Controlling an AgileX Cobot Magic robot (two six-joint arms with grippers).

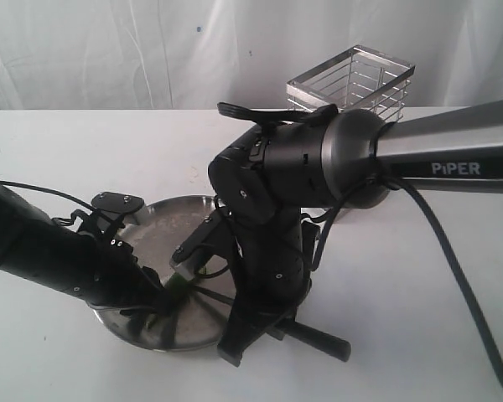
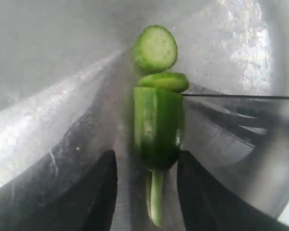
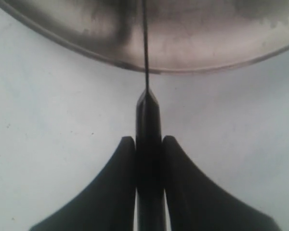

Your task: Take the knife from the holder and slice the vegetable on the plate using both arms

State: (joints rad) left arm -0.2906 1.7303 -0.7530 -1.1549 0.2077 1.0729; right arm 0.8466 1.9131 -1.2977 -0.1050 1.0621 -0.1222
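Observation:
The green vegetable (image 2: 158, 127) lies on the steel plate (image 2: 58, 57), with two round slices (image 2: 155, 48) cut from its far end. My left gripper (image 2: 147, 161) is open and straddles the stem end: one finger (image 2: 197, 192) touches the vegetable, the other stands a little apart. The knife's thin blade (image 2: 241, 97) rests edge-on at the cut face. My right gripper (image 3: 148, 144) is shut on the black knife handle (image 3: 148, 120), just outside the plate rim (image 3: 207, 60). In the exterior view the left gripper (image 1: 155, 300) is over the plate (image 1: 163, 226), and the right gripper (image 1: 247, 335) is at its near edge.
The chrome wire holder (image 1: 352, 79) stands at the back right of the white table (image 1: 419, 276). The right arm (image 1: 318, 163) reaches across the middle, above the plate. A black cable (image 1: 461, 276) hangs from it on the right.

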